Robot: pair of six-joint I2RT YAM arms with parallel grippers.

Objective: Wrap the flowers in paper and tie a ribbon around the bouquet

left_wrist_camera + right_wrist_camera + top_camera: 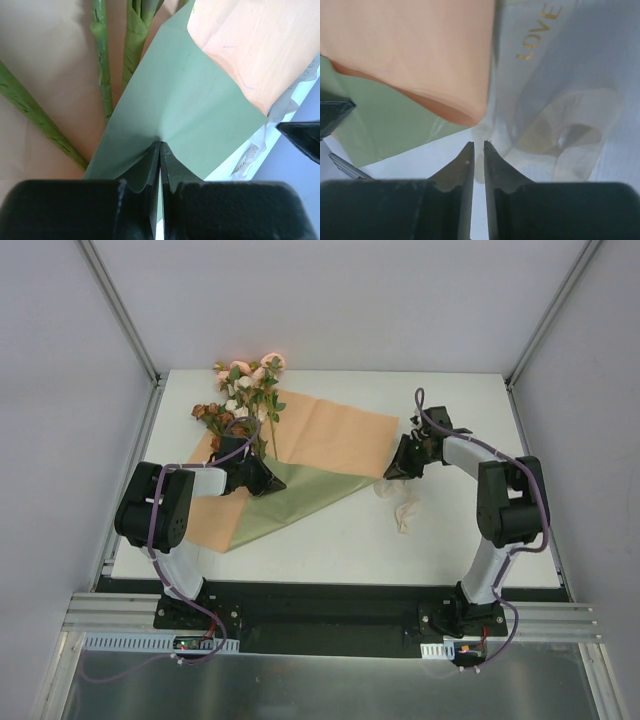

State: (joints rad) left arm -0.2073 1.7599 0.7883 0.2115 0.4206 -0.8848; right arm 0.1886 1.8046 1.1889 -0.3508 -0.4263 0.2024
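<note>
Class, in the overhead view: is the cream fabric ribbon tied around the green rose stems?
No, the cream fabric ribbon lies loose on the white table, right of the olive-and-orange paper sheet, apart from the green stems.

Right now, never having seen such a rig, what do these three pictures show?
Two robot arms stand at the near edge of a white table. The wide picture looks down from above; the other two come from cameras on each wrist. On the table lie a paper sheet, orange-tan with an olive-green fold, artificial roses on it, and a cream ribbon printed LOVE beside it. The left tool pinches the green fold. The right tool, slightly open, holds nothing, near the paper's right corner and the ribbon.
</note>
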